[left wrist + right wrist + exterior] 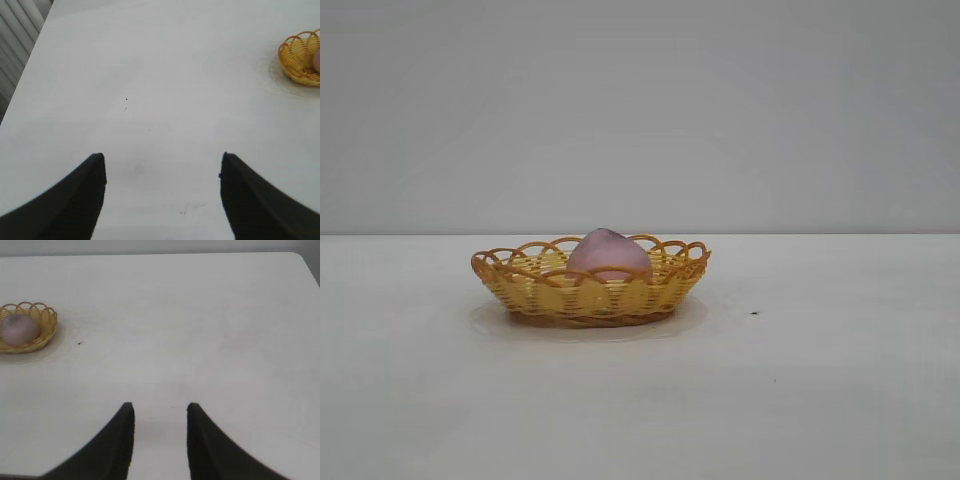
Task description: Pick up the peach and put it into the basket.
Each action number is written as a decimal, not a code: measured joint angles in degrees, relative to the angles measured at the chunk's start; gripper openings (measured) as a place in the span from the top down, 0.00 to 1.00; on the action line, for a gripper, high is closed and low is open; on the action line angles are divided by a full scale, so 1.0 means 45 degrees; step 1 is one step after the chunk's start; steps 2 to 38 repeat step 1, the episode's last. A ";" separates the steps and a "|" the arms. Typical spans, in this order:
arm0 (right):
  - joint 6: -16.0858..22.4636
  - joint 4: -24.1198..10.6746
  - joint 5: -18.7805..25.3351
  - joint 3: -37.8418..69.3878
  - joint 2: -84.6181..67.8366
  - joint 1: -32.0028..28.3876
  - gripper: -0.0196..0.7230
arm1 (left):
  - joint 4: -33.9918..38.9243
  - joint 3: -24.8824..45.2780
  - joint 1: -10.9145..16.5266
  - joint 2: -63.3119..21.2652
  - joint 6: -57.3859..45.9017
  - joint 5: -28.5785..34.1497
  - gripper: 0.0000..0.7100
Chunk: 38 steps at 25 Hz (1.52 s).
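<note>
We see the peach (608,254) already resting inside the basket (535,295), near its middle, on the white table (840,380). The left gripper (162,172), fingers spread wide and empty, hovers well apart from the basket. The right gripper (160,420), fingers narrowly apart and holding nothing, also sits well away from the basket. We judge the placing done; a good finish keeps both arms clear of the basket's looped rim.
</note>
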 joint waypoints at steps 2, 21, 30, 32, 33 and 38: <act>0.0000 0.0000 0.0000 0.0000 0.0000 0.0000 0.63 | 0.0000 0.0000 0.0000 0.0000 0.0000 0.0000 0.32; 0.0000 0.0000 0.0000 0.0000 0.0000 0.0000 0.63 | 0.0000 0.0000 0.0000 0.0000 0.0000 0.0000 0.32; 0.0000 0.0000 0.0000 0.0000 0.0000 0.0000 0.63 | 0.0000 0.0000 0.0000 0.0000 0.0000 0.0000 0.32; 0.0000 0.0000 0.0000 0.0000 0.0000 0.0000 0.63 | 0.0000 0.0000 0.0000 0.0000 0.0000 0.0000 0.32; 0.0000 0.0000 0.0000 0.0000 0.0000 0.0000 0.63 | 0.0000 0.0000 0.0000 0.0000 0.0000 0.0000 0.32; 0.0000 0.0000 0.0000 0.0000 0.0000 0.0000 0.63 | 0.0000 0.0000 0.0000 0.0000 0.0000 0.0000 0.32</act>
